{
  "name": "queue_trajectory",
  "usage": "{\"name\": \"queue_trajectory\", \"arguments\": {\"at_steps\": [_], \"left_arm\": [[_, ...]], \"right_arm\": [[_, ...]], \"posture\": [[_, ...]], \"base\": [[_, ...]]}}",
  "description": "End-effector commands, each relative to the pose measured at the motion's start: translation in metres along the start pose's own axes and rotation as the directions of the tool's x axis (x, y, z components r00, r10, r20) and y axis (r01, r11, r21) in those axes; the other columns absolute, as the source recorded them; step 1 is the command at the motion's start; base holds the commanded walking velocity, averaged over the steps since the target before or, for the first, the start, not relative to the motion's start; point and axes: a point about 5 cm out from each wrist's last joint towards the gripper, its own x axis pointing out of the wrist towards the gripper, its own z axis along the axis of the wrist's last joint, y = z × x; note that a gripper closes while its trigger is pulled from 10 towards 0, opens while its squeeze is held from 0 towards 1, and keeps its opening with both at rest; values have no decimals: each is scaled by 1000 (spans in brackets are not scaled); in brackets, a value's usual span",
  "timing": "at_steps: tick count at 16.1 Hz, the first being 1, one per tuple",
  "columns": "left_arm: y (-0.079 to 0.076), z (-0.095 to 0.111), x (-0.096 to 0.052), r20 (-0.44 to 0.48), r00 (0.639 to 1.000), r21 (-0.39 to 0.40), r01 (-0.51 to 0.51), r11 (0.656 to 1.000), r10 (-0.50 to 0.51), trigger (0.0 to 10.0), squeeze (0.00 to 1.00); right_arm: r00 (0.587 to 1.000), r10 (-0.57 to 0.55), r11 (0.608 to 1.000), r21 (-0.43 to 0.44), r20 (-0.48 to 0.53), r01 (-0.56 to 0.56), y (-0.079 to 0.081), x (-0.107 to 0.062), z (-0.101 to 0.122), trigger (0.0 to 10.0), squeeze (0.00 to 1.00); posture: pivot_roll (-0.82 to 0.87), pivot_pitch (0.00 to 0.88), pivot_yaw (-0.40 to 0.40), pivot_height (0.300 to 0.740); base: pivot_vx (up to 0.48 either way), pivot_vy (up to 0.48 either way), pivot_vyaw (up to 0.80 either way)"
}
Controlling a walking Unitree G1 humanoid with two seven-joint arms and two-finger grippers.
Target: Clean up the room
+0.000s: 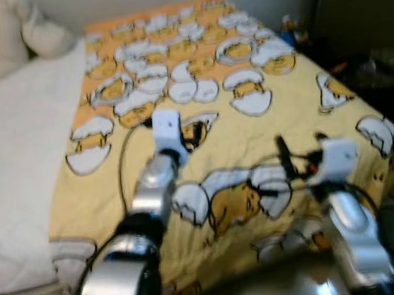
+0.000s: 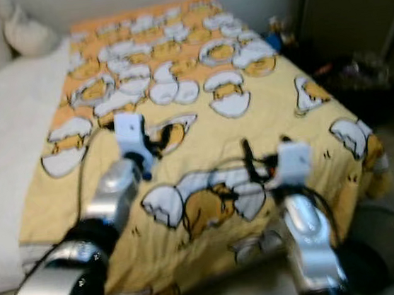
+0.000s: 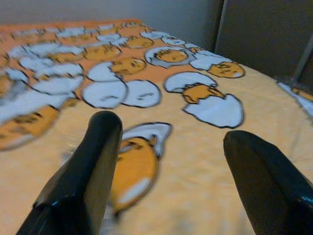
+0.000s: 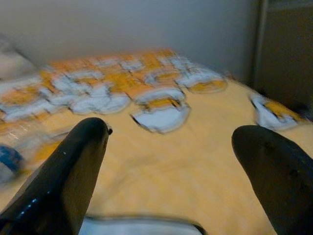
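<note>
Arms of silver fill the lower frame. The left hand hovers at centre over the yellow blanket, fingers spread wide and empty; the right hand, lower right, is likewise open above the blanket's near edge. Egg-and-yolk cartoons cover the blanket across the bed. White bedding lies along the left, with a cream pillow upper left.

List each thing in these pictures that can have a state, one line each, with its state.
Blanket: spread flat over the bed.
Pillows: piled at the far corner of the bed.
White sheet: uncovered beside the blanket.
Left gripper: open, empty, over the blanket.
Right gripper: open, empty, over the blanket.
</note>
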Motion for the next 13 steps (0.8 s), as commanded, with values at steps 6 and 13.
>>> {"name": "queue_trajectory", "arguments": {"at_steps": [6, 13], "left_arm": [[3, -5, 8, -138, 981, 28, -133, 991, 136, 10000, 0], [58, -10, -4, -243, 856, -32, -477, 878, 456, 10000, 0]], "right_arm": [[1000, -10, 1000, -2, -5, 10, 0, -12, 5, 10000, 0], [991, -22, 1000, -22, -129, 19, 3, -82, 0, 10000, 0]], "posture": [[-301, 2, 102, 740], [-427, 180, 81, 740]], "base": [[306, 0, 0], [0, 0, 0]]}}
